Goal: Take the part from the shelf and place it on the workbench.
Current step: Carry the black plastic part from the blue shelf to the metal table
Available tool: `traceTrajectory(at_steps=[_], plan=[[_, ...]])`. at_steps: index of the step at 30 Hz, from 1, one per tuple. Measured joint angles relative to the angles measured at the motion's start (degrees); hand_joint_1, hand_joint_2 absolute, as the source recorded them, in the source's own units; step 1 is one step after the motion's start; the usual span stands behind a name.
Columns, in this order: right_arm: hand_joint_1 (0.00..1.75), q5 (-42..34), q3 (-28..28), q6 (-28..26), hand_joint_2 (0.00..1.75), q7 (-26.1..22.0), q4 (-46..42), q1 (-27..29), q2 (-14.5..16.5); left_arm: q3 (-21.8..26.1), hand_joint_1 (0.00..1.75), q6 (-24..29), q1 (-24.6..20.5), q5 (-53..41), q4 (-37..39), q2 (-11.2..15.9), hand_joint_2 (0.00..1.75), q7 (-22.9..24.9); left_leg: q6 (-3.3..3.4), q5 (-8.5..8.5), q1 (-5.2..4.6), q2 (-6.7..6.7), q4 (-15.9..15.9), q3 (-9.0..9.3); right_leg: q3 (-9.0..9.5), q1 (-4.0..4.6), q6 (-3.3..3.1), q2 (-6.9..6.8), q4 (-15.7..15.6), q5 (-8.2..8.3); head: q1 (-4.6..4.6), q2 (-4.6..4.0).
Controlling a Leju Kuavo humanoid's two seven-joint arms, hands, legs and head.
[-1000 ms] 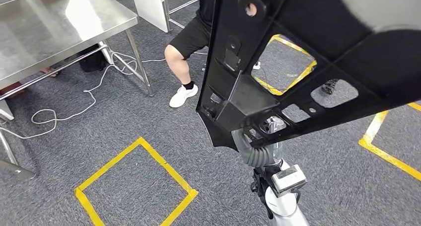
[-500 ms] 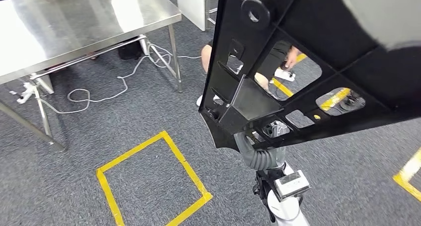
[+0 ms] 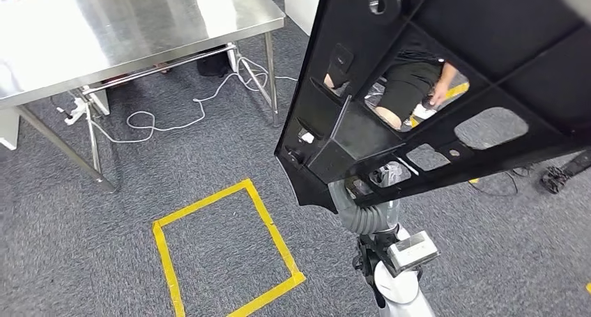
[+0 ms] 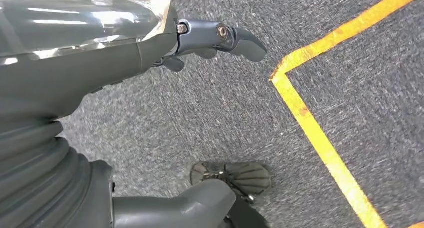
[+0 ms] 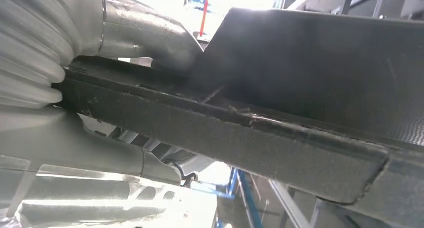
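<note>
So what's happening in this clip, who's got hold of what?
The robot's right hand grips a large black part, holding it up in front of the head camera. Its left hand hangs over the grey carpet, holding nothing. The steel workbench stands ahead to the left with nothing of the part on it yet. A person shows through the part's openings.

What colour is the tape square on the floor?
Yellow. The tape square on the grey carpet shows best in the head view.
</note>
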Motion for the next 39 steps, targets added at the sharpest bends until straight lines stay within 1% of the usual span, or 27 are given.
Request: traceTrajectory(at_steps=[2,4,5,6,7,9,10,11,12,14,15,16,17,18,19,20,21,22,24,25,26,27,28,30,32,36,39], plan=[[1.75,-0.32,-0.01,0.34,1.75,-0.04,0.01,-0.07,-0.01,0.51,0.00,-0.06,-0.35,0.75,-0.02,-0.06,1.75,-0.41,0.66,1.09,-0.65,1.47,-4.08,2.02,0.27,0.37,0.43,-1.04,0.03,-0.41,0.09,0.00],[1.75,-0.52,0.03,0.54,1.75,-0.06,0.01,-0.15,-0.01,1.07,0.00,-0.07,-0.50,1.25,-0.02,-0.11,1.75,-0.68,0.84,1.04,-0.92,0.43,-4.62,2.08,0.54,0.49,0.97,-2.17,-0.09,-0.73,0.11,0.00],[1.75,-0.57,0.06,0.56,1.75,-0.05,0.01,-0.21,0.01,1.33,0.00,-0.07,-0.41,1.44,-0.01,-0.18,1.75,-0.75,0.99,1.24,-0.74,-0.20,-5.00,2.40,0.61,0.57,1.23,-2.41,0.05,-0.95,0.15,0.01],[1.75,-0.61,0.09,0.58,1.75,-0.06,0.03,-0.29,0.00,1.55,0.00,-0.08,-0.36,1.57,-0.01,-0.25,1.75,-0.85,1.18,1.44,-0.53,-0.90,-5.43,2.77,0.38,0.53,1.46,-1.70,0.91,-1.48,0.17,0.01],[1.75,-0.68,0.11,0.58,1.75,-0.07,0.06,-0.37,-0.02,1.72,0.00,-0.08,-0.35,1.69,-0.01,-0.31,1.75,-0.92,1.38,1.64,-0.29,-1.59,-5.82,3.09,-0.44,0.47,1.55,-0.38,2.92,-2.46,0.26,0.01],[1.75,-0.76,0.11,0.59,1.75,-0.09,0.22,-0.25,-0.15,1.95,0.00,-0.09,-0.49,1.84,-0.01,-0.39,1.75,-1.01,1.60,1.73,-0.12,-3.09,-6.01,3.24,-3.66,-0.03,1.47,2.82,9.46,-5.10,0.53,0.00],[1.75,-0.79,0.11,0.59,1.75,-0.08,0.36,-0.11,-0.24,2.08,0.00,-0.10,-0.55,1.86,-0.01,-0.41,1.75,-1.01,1.64,1.70,-0.14,-3.89,-5.92,3.16,-5.33,-0.18,1.46,3.53,12.47,-6.08,0.65,0.00],[1.75,-0.79,0.12,0.59,1.75,-0.07,0.49,0.02,-0.33,2.21,0.00,-0.10,-0.55,1.85,0.00,-0.43,1.75,-1.01,1.59,1.66,-0.16,-4.72,-5.80,3.11,-6.33,-0.32,1.66,3.82,13.95,-6.31,0.72,0.00],[1.75,-0.79,0.13,0.58,1.75,-0.06,0.59,0.08,-0.40,2.34,0.00,-0.11,-0.51,1.85,0.01,-0.48,1.75,-1.01,1.50,1.58,-0.14,-5.59,-5.62,3.06,-6.33,-0.48,2.08,3.95,13.33,-5.60,0.74,0.00],[1.75,-0.81,0.14,0.58,1.75,-0.07,0.66,-0.01,-0.49,2.56,0.00,-0.11,-0.39,1.85,0.02,-0.55,1.75,-1.01,1.04,1.26,0.05,-7.25,-5.01,3.01,-3.70,-0.93,3.11,4.79,7.09,-2.47,0.74,0.00],[1.75,-0.80,0.16,0.58,1.75,-0.05,0.71,-0.04,-0.51,2.67,0.00,-0.11,-0.37,1.85,0.01,-0.56,1.75,-1.02,0.71,1.09,0.09,-7.99,-4.74,2.94,-2.39,-1.14,3.42,5.94,4.11,-1.19,0.74,0.00],[1.75,-0.80,0.17,0.59,1.75,-0.07,0.73,-0.06,-0.54,2.74,0.00,-0.09,-0.38,1.84,0.00,-0.54,1.75,-1.04,0.32,0.90,0.15,-8.61,-4.43,2.77,-1.44,-1.30,3.35,7.17,2.16,-0.52,0.72,0.00],[1.75,-0.80,0.18,0.59,1.75,-0.07,0.75,-0.04,-0.54,2.79,0.00,-0.07,-0.41,1.83,-0.01,-0.51,1.75,-1.05,-0.05,0.83,0.25,-9.12,-4.25,2.53,-1.19,-1.31,3.01,8.09,1.66,-0.50,0.68,0.00],[1.75,-0.80,0.18,0.58,1.75,-0.05,0.77,-0.04,-0.52,2.86,0.00,-0.02,-0.41,1.81,-0.01,-0.48,1.75,-1.07,-0.43,0.86,0.35,-9.63,-4.22,2.26,-1.20,-1.14,2.64,8.52,1.66,-0.54,0.72,0.00],[1.75,-0.81,0.17,0.58,1.75,-0.05,0.74,-0.09,-0.48,2.92,0.00,0.04,-0.36,1.73,-0.01,-0.48,1.75,-1.07,-0.78,0.90,0.53,-10.18,-4.18,2.01,-1.04,-1.17,2.13,8.21,1.55,-0.53,0.67,0.00],[1.75,-0.81,0.17,0.58,1.75,-0.02,0.74,-0.17,-0.38,2.98,0.00,0.16,-0.27,1.56,0.00,-0.48,1.75,-1.01,-1.05,0.93,0.66,-10.09,-4.08,1.85,-0.96,-1.21,1.75,7.64,1.50,-0.47,0.66,0.00],[1.75,-0.80,0.17,0.58,1.75,0.01,0.74,-0.27,-0.24,3.04,0.00,0.31,-0.19,1.34,0.01,-0.49,1.75,-0.86,-1.29,0.61,0.62,-9.01,-3.48,1.50,-0.82,-1.28,1.38,7.05,1.40,-0.44,0.52,0.00],[1.75,-0.79,0.17,0.58,1.75,0.02,0.72,-0.34,-0.10,3.07,0.00,0.56,-0.22,1.04,0.01,-0.50,1.75,-0.56,-1.47,-0.21,0.55,-7.32,-1.92,0.72,-0.66,-1.40,0.98,6.45,1.30,-0.43,0.34,0.00],[1.75,-0.60,0.13,0.54,1.75,0.07,0.67,-0.32,0.05,3.07,0.00,1.04,-0.44,0.49,0.02,-0.52,1.75,0.31,-1.77,-3.20,0.46,-3.62,4.36,-2.49,-0.49,-1.04,0.38,5.25,1.26,-0.62,0.03,0.00],[1.75,-0.45,0.10,0.48,1.75,0.11,0.66,-0.31,0.04,3.07,0.00,1.20,-0.51,0.28,0.02,-0.51,1.75,0.75,-1.86,-4.62,0.52,-2.87,8.02,-4.46,-0.45,-0.81,0.13,4.70,1.27,-0.73,0.01,0.00],[1.75,-0.29,0.08,0.43,1.75,0.15,0.66,-0.29,0.03,3.07,0.00,1.23,-0.48,0.13,0.02,-0.50,1.75,1.10,-1.84,-5.32,0.55,-2.58,10.68,-5.95,-0.42,-0.57,0.00,4.22,1.28,-0.81,0.01,0.00],[1.75,-0.17,0.07,0.38,1.75,0.20,0.66,-0.29,0.02,3.07,0.00,1.16,-0.41,0.02,0.02,-0.50,1.75,1.40,-1.69,-4.96,0.54,-2.50,11.40,-6.46,-0.37,-0.37,-0.11,3.86,1.28,-0.89,0.00,0.00],[1.75,-0.12,0.06,0.36,1.75,0.22,0.65,-0.30,0.03,3.06,0.00,1.04,-0.34,-0.06,0.02,-0.49,1.75,1.60,-1.40,-3.63,0.49,-2.50,9.95,-5.83,-0.28,-0.16,-0.19,3.60,1.28,-0.96,-0.01,0.00],[1.75,-0.09,0.02,0.34,1.75,0.24,0.63,-0.34,0.09,3.05,0.00,0.66,-0.34,-0.32,0.01,-0.37,1.75,1.82,-0.18,-0.11,0.07,-2.27,2.71,-2.14,-0.01,0.16,-0.35,3.29,1.23,-1.11,0.02,0.00],[1.75,-0.09,-0.01,0.28,1.75,0.25,0.61,-0.38,0.25,3.04,0.00,0.39,-0.45,-0.65,-0.01,-0.23,1.75,1.94,0.83,1.54,-0.55,-1.75,-2.60,0.63,0.02,0.53,-0.30,3.12,1.23,-1.29,0.12,0.00],[1.75,-0.09,-0.02,0.19,1.75,0.27,0.61,-0.31,0.36,2.98,0.00,-0.04,-0.45,-1.24,-0.01,-0.23,1.75,2.27,-0.22,1.64,-0.97,-1.64,-3.74,1.17,-0.09,0.60,-0.14,2.95,1.19,-1.48,0.13,0.00],[1.75,-0.09,-0.02,0.17,1.75,0.27,0.61,-0.32,0.36,2.94,0.00,-0.22,-0.45,-1.59,-0.01,-0.22,1.75,2.38,-0.09,1.62,-1.00,-1.71,-3.75,1.17,0.07,0.53,-0.12,2.92,0.98,-1.47,0.14,0.00]])
